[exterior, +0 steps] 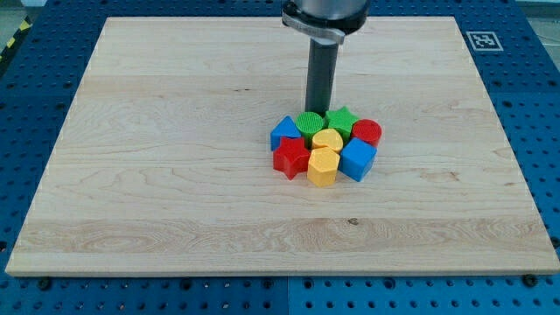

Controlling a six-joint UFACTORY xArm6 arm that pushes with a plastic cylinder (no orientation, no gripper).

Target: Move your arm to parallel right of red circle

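Wooden tabletop [175, 175] sits on a blue pegboard base [26, 105]; the tabletop's near edge is in full view near the view's bottom. All blocks sit in one tight cluster right of centre, touching or nearly so. Nearest: yellow hexagon block [322, 166], red star block [291, 157] to its left, blue cube block [358, 159] to its right. Behind the hexagon, a yellow heart-ish block [328, 139], shape hard to make out, partly hidden. Further back: blue triangle-ish block [284, 131] at left, green circle block [309, 123], green star block [340, 120], and the red circle block [367, 132] at the cluster's right edge. The rod's tip [319, 111] stands just behind the green circle, between the two greens, up-left of the red circle; the very end is partly hidden. No jaws on this rod; nothing held. Arm top cut off by the view's top. Marker tag [481, 40] at far right corner.
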